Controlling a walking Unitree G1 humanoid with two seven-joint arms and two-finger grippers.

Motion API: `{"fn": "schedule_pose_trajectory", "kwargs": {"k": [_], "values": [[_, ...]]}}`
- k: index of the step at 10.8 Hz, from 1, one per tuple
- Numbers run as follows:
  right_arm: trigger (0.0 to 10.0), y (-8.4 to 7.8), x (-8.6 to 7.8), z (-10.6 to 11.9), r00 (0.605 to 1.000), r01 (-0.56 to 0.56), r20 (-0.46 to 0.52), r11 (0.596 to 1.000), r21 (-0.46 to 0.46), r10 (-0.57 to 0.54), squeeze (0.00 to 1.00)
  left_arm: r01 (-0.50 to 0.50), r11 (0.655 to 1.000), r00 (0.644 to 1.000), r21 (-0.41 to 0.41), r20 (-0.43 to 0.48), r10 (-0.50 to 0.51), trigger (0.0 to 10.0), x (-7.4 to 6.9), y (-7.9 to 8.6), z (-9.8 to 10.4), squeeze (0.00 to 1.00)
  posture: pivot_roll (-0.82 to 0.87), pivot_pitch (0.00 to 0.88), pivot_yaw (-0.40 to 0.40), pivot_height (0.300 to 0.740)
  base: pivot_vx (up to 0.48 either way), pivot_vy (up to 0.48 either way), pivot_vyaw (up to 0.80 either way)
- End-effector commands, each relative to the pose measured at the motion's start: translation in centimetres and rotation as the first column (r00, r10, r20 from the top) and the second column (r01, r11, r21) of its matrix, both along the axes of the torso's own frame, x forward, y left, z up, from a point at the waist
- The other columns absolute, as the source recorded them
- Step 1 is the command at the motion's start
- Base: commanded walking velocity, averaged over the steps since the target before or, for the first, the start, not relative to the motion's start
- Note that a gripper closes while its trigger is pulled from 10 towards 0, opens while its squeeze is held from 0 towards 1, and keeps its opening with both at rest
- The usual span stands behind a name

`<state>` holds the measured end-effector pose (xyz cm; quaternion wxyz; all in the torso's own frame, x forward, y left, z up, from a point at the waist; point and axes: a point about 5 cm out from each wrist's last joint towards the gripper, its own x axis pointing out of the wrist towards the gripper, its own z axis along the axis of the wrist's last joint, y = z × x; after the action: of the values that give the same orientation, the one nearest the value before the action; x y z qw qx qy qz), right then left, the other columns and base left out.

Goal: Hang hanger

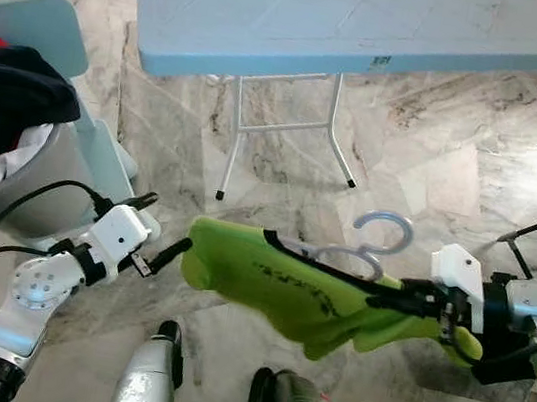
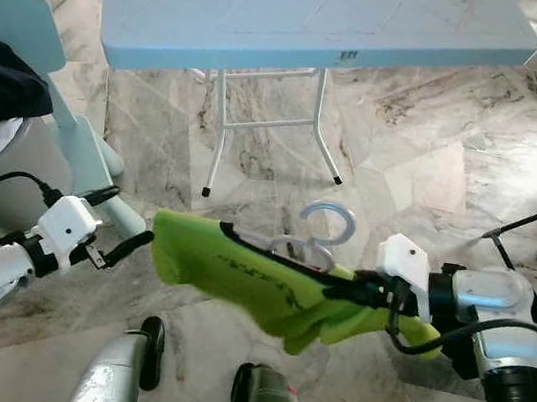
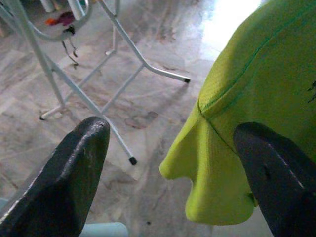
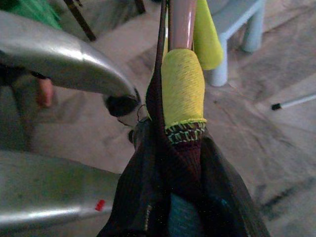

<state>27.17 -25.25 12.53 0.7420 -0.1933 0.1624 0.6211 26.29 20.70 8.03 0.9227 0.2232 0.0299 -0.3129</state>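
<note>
One hanger with green shirt in right gripper.

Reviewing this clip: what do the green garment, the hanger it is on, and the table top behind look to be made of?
Green garment: thin knit sports fabric, matte, judging by its fine mesh texture and stitched seam in the left wrist view. Hanger: probably plastic, a smooth, pale, slightly glossy hook. Table top: likely moulded plastic, matte light blue, on white metal-looking tube legs. The right gripper has its jaws shut on the garment's edge.

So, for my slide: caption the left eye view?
Right gripper holds a green shirt on a hanger; left gripper open beside it.
</note>
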Motion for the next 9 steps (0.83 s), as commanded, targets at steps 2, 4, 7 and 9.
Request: {"fn": "schedule_pose_trajectory", "kwargs": {"k": [2, 4, 7, 9], "values": [[10.0, -0.7, -0.4, 1.9, 0.998, -0.057, -0.032, 0.997, 0.043, 0.059, 0.00, 0.034, 0.999, 0.998, -0.037, -0.050, -0.036, 10.0, -0.3, -0.4, -0.8, 0.00, -0.01, 0.287, -0.074, 0.740, 0.000, 0.000, 0.00], [10.0, -0.8, -0.1, 2.3, 0.998, -0.056, -0.036, 0.997, 0.044, 0.058, 0.00, 0.088, 0.988, 0.992, -0.123, -0.074, -0.098, 10.0, -0.2, -1.4, -0.3, 0.00, -0.02, 0.288, -0.076, 0.740, 0.000, 0.000, 0.00], [10.0, -0.2, -0.6, 2.6, 0.995, -0.080, -0.053, 0.993, 0.084, 0.084, 0.00, 0.134, 0.973, 0.984, -0.190, -0.095, -0.154, 10.0, 0.1, -2.6, -0.2, 0.00, -0.02, 0.287, -0.077, 0.740, 0.000, 0.000, 0.00], [10.0, -0.6, -0.6, 1.9, 0.998, -0.062, -0.015, 0.998, 0.010, 0.062, 0.00, 0.166, 0.960, 0.971, -0.225, -0.131, -0.199, 10.0, -0.2, -3.3, -0.3, 0.00, -0.03, 0.286, -0.076, 0.740, 0.000, 0.000, 0.00]]}}
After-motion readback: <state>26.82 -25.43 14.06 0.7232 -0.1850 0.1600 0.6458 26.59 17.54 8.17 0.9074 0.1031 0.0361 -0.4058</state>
